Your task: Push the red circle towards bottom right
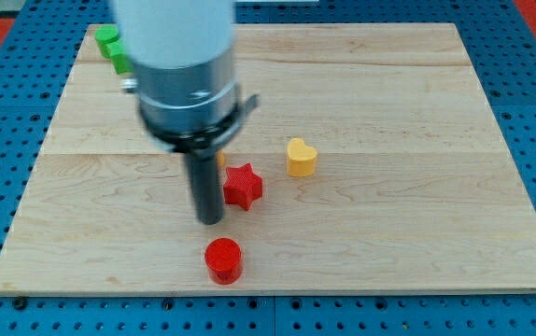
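Observation:
The red circle (pixel 222 259) lies near the board's bottom edge, a little left of centre. My tip (pixel 211 220) stands just above it and slightly to its left, a small gap apart. The red star (pixel 242 186) sits right beside the rod, at its right. The yellow heart (pixel 301 157) lies further right and up. A small bit of an orange block (pixel 221 159) shows behind the rod, mostly hidden.
Green blocks (pixel 112 47) sit at the board's top left corner, partly hidden by the arm's body (pixel 179 65). The wooden board (pixel 417 233) lies on a blue perforated table.

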### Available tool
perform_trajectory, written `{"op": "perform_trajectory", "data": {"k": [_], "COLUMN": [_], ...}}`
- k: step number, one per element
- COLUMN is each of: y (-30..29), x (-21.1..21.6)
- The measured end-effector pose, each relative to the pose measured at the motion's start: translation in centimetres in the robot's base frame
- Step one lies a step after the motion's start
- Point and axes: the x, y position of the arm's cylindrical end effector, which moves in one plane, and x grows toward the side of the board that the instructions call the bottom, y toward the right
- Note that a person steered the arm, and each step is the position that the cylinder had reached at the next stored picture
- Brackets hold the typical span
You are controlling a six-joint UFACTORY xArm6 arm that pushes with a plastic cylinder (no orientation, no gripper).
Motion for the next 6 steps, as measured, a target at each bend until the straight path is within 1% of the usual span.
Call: {"op": "perform_trajectory", "data": {"k": [1,2,3,4,6], "y": [-0.9,0.2,4.5,3.2,7.0], "x": [5.9,6.7,6.4,6.3,1.9]}}
